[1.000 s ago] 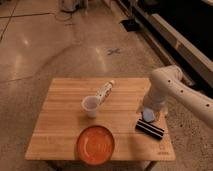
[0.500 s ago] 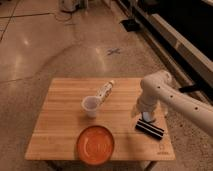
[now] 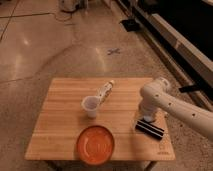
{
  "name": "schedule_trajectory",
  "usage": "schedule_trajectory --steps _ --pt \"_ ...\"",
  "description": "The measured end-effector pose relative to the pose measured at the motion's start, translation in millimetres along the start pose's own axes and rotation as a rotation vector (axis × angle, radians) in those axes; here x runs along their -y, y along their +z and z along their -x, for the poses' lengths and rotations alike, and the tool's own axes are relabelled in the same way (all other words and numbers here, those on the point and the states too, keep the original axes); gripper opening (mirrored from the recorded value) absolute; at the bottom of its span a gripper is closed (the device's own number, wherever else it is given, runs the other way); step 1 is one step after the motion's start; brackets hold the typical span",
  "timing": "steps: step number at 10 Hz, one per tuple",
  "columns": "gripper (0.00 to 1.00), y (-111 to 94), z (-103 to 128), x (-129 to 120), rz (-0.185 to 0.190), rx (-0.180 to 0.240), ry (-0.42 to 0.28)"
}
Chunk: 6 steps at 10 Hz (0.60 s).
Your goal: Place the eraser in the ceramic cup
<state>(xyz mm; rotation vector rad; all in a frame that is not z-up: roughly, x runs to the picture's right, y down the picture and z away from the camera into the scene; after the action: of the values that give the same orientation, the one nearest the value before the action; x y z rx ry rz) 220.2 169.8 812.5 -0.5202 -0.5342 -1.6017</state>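
Position of the hand [image 3: 146, 119]: low over the right part of the table [image 3: 60, 125], at the end of a pale arm [image 3: 172, 102] that enters from the right edge of the view. Directly above the left end of the eraser [image 3: 151, 129], touching it or clear of it; cannot tell which. Degree of opening: cannot tell. Hold on anything: cannot tell.

Position of the eraser: flat on the table near the front right corner, with the long axis running diagonally from upper left to lower right. Black, with thin pale stripes along its length. Well apart from the ceramic cup [image 3: 90, 106] and outside it.

Position of the ceramic cup: upright near the middle of the table, mouth upward. White, narrowing toward the base. Interior not discernible.

Position of the white bottle [image 3: 105, 91]: on its side just behind and to the right of the cup, pointing diagonally toward the far edge of the table. Near end close to the cup's rim or touching it; cannot tell which.

Position of the orange plate [image 3: 95, 146]: flat at the front edge of the table, just in front of the cup and left of the eraser, apart from the eraser.

Surroundings: light wooden rectangular table on a speckled hard floor [image 3: 40, 45], with a cross-shaped mark [image 3: 114, 51] on the floor beyond the far edge of the table.
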Motion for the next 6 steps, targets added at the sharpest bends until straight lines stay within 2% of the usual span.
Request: schedule_trajectory --steps 6 --pt "0.64 30 16 -7 0.025 0.058 -0.008"
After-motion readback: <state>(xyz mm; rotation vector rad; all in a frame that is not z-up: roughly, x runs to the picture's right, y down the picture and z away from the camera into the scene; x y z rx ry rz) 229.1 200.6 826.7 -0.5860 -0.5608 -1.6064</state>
